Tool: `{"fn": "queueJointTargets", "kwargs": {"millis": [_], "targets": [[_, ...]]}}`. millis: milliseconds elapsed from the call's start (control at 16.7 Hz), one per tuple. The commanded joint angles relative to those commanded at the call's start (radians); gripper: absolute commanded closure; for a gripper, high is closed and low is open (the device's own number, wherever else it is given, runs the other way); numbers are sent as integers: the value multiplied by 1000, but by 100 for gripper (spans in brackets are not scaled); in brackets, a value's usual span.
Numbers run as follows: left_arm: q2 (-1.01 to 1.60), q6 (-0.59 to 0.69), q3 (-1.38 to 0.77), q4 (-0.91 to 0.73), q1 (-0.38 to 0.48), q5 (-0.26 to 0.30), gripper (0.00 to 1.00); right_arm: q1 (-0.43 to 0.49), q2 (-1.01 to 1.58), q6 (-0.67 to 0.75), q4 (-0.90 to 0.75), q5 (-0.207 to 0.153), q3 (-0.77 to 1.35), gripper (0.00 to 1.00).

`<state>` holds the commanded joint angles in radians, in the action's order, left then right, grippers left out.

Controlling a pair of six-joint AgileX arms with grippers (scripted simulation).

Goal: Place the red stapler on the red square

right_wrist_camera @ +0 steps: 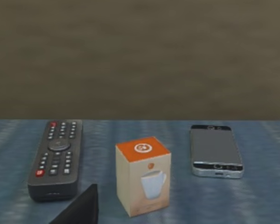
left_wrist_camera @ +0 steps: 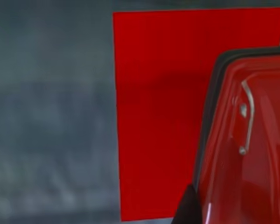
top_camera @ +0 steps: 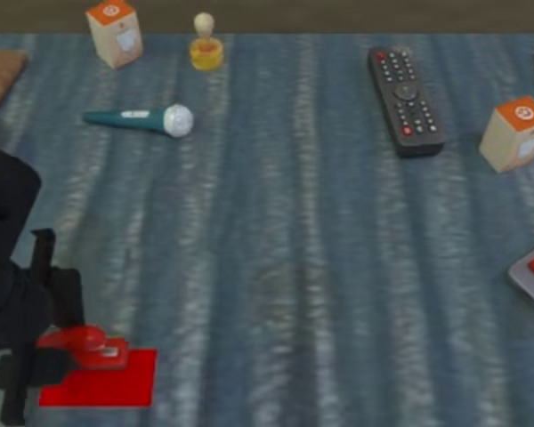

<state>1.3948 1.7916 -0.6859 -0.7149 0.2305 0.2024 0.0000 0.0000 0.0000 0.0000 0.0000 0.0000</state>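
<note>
Left gripper [top_camera: 71, 354], lower left of top view: closed on the red stapler.
Red square [top_camera: 107, 387], lower left.
Red stapler [top_camera: 91, 346], over the square's upper edge: rigid, glossy, probably slippery; grasp mid-body.

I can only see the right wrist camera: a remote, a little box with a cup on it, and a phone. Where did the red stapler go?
Observer: The red stapler is at the table's near left corner, at the left gripper.
Child: Is it on the red square yet?
Observer: In the top view it overlaps the far edge of the red square; whether it rests on it I cannot tell.
Child: Is there another box like mine?
Observer: Yes, a second orange-topped box stands at the far left, by a yellow stamp.
</note>
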Motion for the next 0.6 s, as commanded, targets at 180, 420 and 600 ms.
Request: {"fn": "queueJointTargets", "kwargs": {"millis": [180,420,600], "targets": [[58,20,67,135,24,-3,100,0,0,0,0,0,0,0],[80,29,92,182,33,-3,100,0,0,0,0,0,0,0],[80,29,92,182,33,-3,92,0,0,0,0,0,0,0]]}}
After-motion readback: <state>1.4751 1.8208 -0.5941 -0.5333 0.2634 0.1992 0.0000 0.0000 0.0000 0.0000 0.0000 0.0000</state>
